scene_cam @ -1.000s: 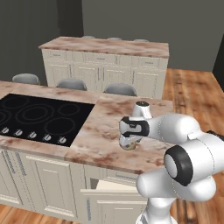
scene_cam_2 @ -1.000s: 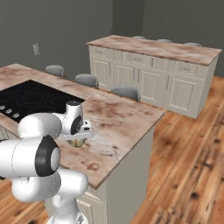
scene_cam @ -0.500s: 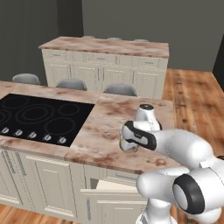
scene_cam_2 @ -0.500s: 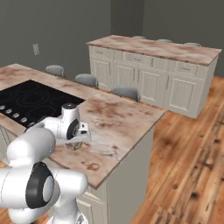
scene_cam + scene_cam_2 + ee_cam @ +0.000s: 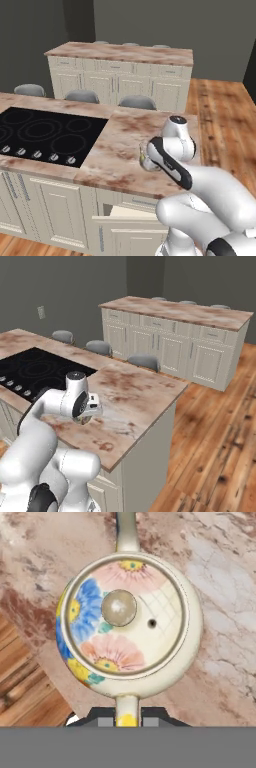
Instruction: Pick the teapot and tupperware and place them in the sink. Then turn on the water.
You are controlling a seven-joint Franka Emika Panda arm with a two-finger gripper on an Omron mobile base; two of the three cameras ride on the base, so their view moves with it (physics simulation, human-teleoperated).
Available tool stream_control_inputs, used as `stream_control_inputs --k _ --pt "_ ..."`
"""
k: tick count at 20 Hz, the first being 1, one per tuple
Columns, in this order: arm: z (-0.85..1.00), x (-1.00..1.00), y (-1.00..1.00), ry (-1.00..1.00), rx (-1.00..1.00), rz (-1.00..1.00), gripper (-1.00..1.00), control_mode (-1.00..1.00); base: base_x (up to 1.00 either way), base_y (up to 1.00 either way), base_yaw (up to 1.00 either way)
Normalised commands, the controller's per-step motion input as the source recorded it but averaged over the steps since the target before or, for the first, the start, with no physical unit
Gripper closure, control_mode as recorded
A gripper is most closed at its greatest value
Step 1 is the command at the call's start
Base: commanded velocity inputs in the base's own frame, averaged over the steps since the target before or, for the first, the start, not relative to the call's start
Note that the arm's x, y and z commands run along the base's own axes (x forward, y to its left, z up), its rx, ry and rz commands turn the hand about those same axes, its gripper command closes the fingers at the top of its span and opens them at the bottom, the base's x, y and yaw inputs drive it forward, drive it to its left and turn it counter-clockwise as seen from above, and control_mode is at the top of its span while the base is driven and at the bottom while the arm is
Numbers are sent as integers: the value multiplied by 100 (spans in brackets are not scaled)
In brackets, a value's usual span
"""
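The teapot (image 5: 127, 624), yellowish with blue, pink and yellow flowers and a round lid knob, is seen from above in the hand view. Its spout points to that view's top and its handle to the bottom. My gripper (image 5: 127, 718) is shut on that handle, one dark fingertip on each side. From the base views, the gripper (image 5: 148, 159) (image 5: 86, 415) is low over the marble counter (image 5: 125, 135) near its front edge, and a sliver of the teapot (image 5: 143, 161) shows beside the hand. Whether the pot rests on the counter, I cannot tell. The tupperware, sink and water are out of view.
A black cooktop (image 5: 45, 132) (image 5: 35, 368) is set into the counter left of the hand. Grey stools (image 5: 137, 102) stand behind the counter, with a second island (image 5: 120, 55) farther back. The counter ends at the right over wooden floor (image 5: 210, 421). A drawer (image 5: 132, 215) stands ajar below.
The gripper has shut on the teapot's handle. The arm's elbow has swung lower and toward the front, while the hand has stayed near the same spot on the counter.
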Motion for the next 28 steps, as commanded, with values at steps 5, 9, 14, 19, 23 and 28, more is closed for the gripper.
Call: stream_control_inputs --k 5,9,14,19,23,28 --pt "92 -17 -30 2 6 0 100 -100 0 0 0" --pt "100 -20 -26 7 1 0 100 -100 0 0 0" --pt "99 -16 -15 10 0 0 100 -100 0 0 0" --pt "57 -4 -7 16 0 -7 100 -100 0 0 0" --pt "7 -1 0 3 0 -2 100 -100 0 0 0" --pt "0 0 0 0 0 0 100 -100 0 0 0"
